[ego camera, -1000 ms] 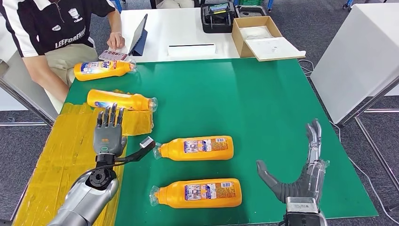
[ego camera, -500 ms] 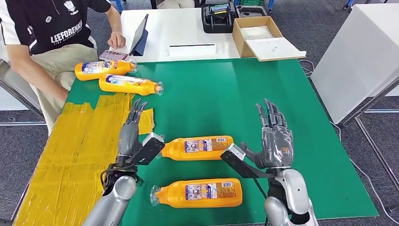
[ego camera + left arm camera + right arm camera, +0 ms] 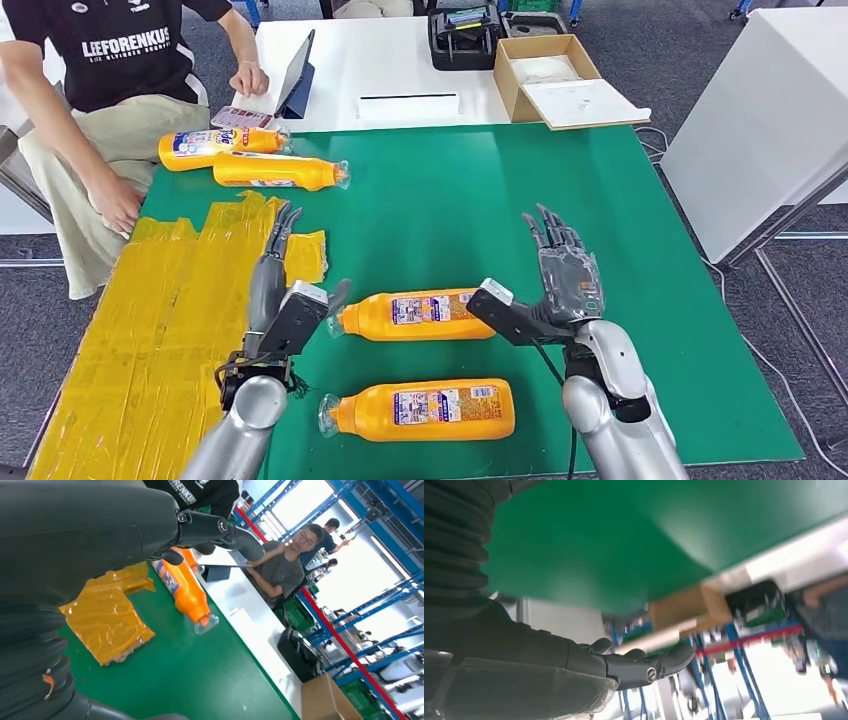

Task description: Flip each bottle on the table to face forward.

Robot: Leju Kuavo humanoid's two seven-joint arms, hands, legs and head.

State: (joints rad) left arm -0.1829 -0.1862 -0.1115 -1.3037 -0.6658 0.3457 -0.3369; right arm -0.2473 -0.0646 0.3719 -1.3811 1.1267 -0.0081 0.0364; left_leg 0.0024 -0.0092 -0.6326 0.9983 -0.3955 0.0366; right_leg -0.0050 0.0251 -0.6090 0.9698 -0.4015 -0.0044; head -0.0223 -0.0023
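Several orange bottles lie on their sides on the green table [image 3: 560, 190]. Two show their labels near me: a middle bottle [image 3: 418, 314] and a front bottle [image 3: 420, 410]. Two more lie at the far left: a labelled one [image 3: 215, 148] and, just in front of it, a mostly plain orange one [image 3: 275, 171], also seen as the orange bottle [image 3: 187, 590] in the left wrist view. My left hand [image 3: 278, 300] hovers open just left of the middle bottle's cap. My right hand [image 3: 555, 285] hovers open at that bottle's base end, thumb reaching toward it. Neither hand holds anything.
Yellow tape patches [image 3: 160, 300] cover the table's left side. A seated person [image 3: 110, 80] is at the far left, one hand near a tablet [image 3: 295, 75]. A white table behind holds a cardboard box [image 3: 550, 75] and a black case [image 3: 465, 35].
Both hands have closed in on the middle bottle's two ends, the right one swinging in from the front right edge. The plain far bottle was moved back beside the labelled one.
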